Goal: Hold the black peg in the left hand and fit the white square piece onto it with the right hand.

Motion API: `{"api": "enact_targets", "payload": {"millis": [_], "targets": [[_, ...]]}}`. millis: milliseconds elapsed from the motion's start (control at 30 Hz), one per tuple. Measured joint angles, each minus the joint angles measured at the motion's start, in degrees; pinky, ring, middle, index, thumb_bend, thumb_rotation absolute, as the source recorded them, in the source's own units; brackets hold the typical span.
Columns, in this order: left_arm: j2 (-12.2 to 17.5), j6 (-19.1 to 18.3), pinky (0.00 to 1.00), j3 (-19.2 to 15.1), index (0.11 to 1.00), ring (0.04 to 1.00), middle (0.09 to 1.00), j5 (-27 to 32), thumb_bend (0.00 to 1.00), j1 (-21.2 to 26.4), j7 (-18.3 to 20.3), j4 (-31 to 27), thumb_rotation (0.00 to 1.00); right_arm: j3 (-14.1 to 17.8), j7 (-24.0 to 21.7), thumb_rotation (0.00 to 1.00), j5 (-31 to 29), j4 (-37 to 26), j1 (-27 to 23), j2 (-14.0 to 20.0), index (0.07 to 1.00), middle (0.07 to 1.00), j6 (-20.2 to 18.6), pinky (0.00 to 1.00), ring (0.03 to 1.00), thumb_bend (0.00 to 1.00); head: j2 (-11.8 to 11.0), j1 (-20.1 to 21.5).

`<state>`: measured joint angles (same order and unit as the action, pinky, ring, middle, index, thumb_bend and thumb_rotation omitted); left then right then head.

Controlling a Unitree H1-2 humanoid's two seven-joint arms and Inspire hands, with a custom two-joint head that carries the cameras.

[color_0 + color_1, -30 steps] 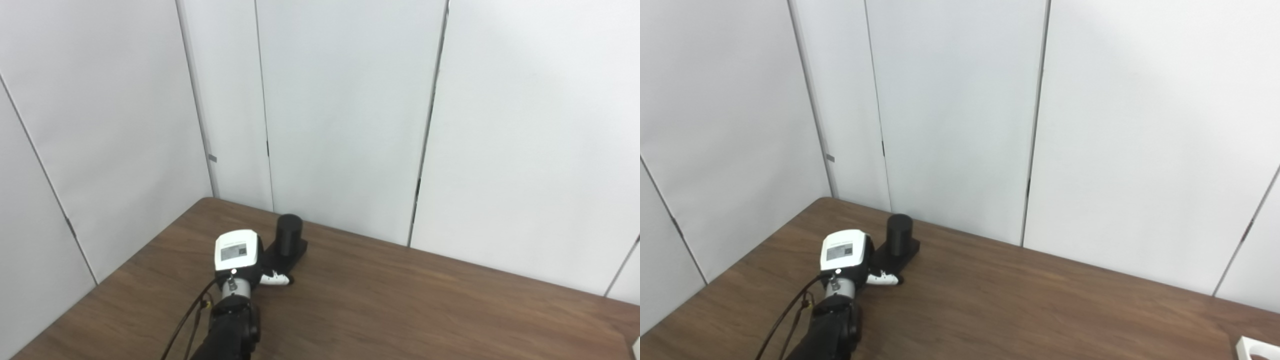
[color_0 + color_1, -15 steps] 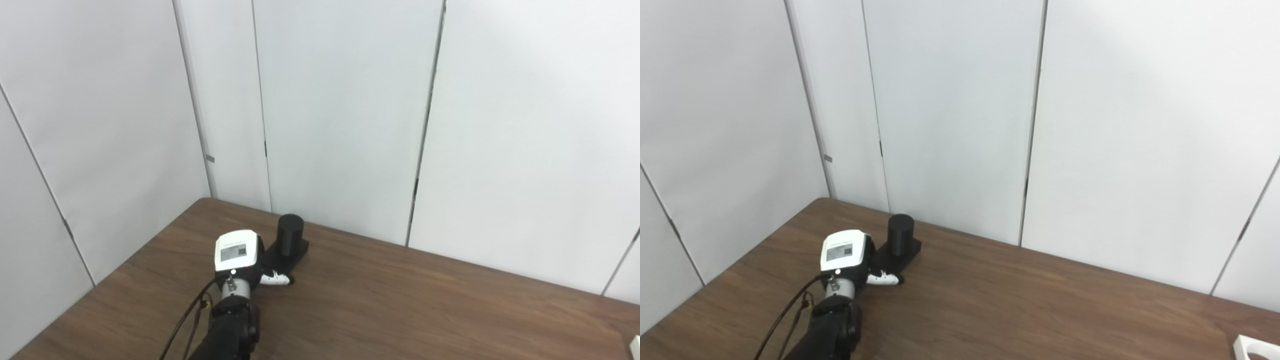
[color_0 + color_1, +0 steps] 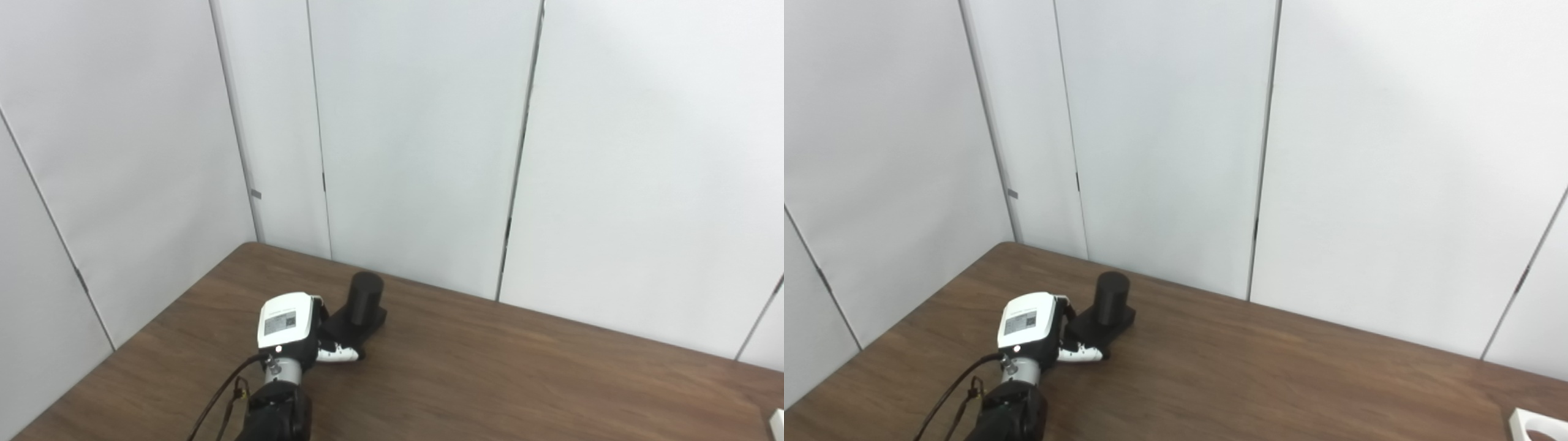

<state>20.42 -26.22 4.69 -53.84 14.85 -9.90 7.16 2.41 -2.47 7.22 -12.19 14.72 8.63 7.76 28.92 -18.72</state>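
The black peg [image 3: 366,293] is a short upright cylinder on a flat black base [image 3: 367,323], standing on the brown table [image 3: 490,380] near the back left corner. My left hand [image 3: 288,321] comes in from the lower left, its white back toward me. Its fingers are closed around the near end of the base, and a white, black-tipped thumb [image 3: 343,354] pokes out on the right. Most of the fingers are hidden behind the hand. The white square piece [image 3: 1536,425], with a round hole, lies cut off at the table's bottom right corner. My right hand is out of sight.
White wall panels [image 3: 416,141] close off the table at the back and on the left, close behind the peg. A cable [image 3: 220,392] runs along my left forearm. Bare wood stretches between the peg and the white piece.
The peg and its base have shifted a little to the right and toward me with my left hand on them. The hand has drawn back slightly. The camera has also drifted a little.
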Motion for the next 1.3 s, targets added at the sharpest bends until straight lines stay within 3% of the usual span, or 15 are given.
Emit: {"api": "enact_targets", "payload": {"millis": [100,300,600,867,1033,1167,1300], "targets": [[-0.5,0.5,0.66,-0.7,0.486,0.753,0.703,3.2,0.50,-2.1,0.6,-5.8,0.06,0.0,0.0,1.00,0.0,-0.1,0.0,0.0,0.873,0.800,0.0,0.90,0.825,0.45,0.4,0.3],[-1.0,6.5,0.67,-1.3,0.486,0.764,0.728,12.3,0.50,-7.7,4.5,-13.8,0.06,-0.2,0.0,1.00,0.7,-0.4,0.1,0.0,0.873,0.795,-0.4,0.92,0.829,0.45,1.3,1.7],[-1.3,6.6,0.70,-0.8,0.488,0.814,0.765,14.3,0.50,-16.6,10.4,-25.6,0.07,-0.6,0.5,1.00,1.2,-1.0,0.5,-0.2,0.864,0.792,-0.7,0.90,0.815,0.47,3.0,4.1],[-1.4,10.7,0.71,-0.4,0.489,0.830,0.780,15.3,0.49,-23.0,12.5,-28.0,0.06,-1.2,0.9,1.00,1.8,-1.2,0.8,-0.2,0.857,0.789,-0.7,0.89,0.814,0.45,4.8,5.7],[1.2,14.1,0.74,-0.8,0.489,0.860,0.818,21.7,0.49,-23.9,17.2,-28.4,0.06,-1.7,1.0,1.00,1.7,-1.7,1.1,-0.2,0.855,0.788,-0.8,0.89,0.813,0.41,6.5,7.8],[4.1,15.3,0.76,-0.9,0.488,0.865,0.828,24.6,0.49,-24.0,20.5,-28.8,0.06,-2.2,1.2,1.00,2.2,-3.3,1.5,-0.2,0.847,0.780,-2.5,0.87,0.803,0.37,9.9,11.6],[4.3,15.2,0.75,-0.3,0.488,0.868,0.833,24.8,0.50,-24.2,21.6,-29.3,0.06,-2.8,1.2,1.00,3.4,-5.6,1.7,-0.4,0.838,0.770,-5.4,0.85,0.788,0.37,11.9,13.4]]}}
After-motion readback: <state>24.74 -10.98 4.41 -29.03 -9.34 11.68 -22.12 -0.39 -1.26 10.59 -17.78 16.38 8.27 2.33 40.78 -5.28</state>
